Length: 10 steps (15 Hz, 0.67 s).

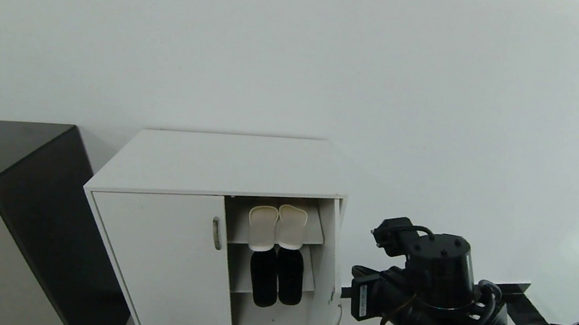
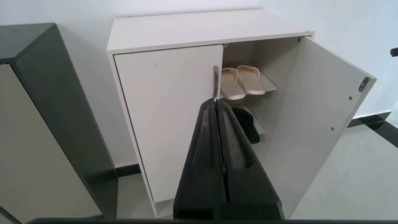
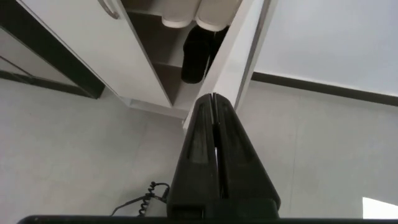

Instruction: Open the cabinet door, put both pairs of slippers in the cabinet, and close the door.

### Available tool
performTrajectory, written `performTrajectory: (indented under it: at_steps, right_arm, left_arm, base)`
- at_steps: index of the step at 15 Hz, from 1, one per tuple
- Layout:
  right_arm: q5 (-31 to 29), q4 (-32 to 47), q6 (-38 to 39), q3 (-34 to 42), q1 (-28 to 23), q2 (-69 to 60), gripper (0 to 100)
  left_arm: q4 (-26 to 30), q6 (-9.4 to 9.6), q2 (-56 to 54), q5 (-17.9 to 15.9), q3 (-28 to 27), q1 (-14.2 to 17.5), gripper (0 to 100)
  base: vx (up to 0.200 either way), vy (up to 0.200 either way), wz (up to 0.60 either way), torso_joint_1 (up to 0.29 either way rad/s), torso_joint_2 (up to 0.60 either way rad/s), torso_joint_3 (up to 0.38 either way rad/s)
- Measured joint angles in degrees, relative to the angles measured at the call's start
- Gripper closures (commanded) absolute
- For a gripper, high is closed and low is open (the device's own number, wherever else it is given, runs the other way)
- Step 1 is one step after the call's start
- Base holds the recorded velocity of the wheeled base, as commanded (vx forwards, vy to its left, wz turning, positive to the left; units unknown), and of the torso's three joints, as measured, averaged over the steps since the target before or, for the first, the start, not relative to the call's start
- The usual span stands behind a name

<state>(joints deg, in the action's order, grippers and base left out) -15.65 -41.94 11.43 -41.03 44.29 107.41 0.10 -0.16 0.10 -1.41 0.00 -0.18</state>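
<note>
White cabinet (image 1: 219, 166) at lower centre of head frame, right-hand door (image 2: 323, 112) open. Cream slippers (image 1: 277, 227) shelved above black slippers (image 1: 275, 282). Left gripper (image 2: 216, 107) and right gripper (image 3: 213, 99) both clenched, empty.

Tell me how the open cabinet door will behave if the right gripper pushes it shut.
The open door looks like a stiff flat panel, so it should swing as one piece rather than flex. It seems thin, so probably light; a gentle push may do. The black slippers seem to overhang their shelf, so the door might catch them.
</note>
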Motion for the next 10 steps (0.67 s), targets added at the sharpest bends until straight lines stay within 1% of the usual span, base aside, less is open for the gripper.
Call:
performTrajectory:
  at_steps: [2,7,10]
  right_arm:
    - [0.0,0.0,-0.9,0.3,0.0,-0.3,100]
    - [-0.1,0.0,-1.1,0.4,-0.1,-0.3,100]
    - [-0.5,-0.2,-1.3,0.4,0.0,-0.3,100]
  left_arm:
    - [0.0,0.00,0.0,0.0,0.0,0.0,100]
    - [0.0,0.00,0.0,0.0,0.0,0.0,100]
    - [0.0,0.00,0.0,0.0,0.0,0.0,100]
  base:
    - [0.000,0.000,0.00,0.000,0.00,0.000]
    - [0.000,0.000,0.60,-0.001,0.00,0.002]
    - [0.000,0.000,0.00,0.000,0.00,0.000]
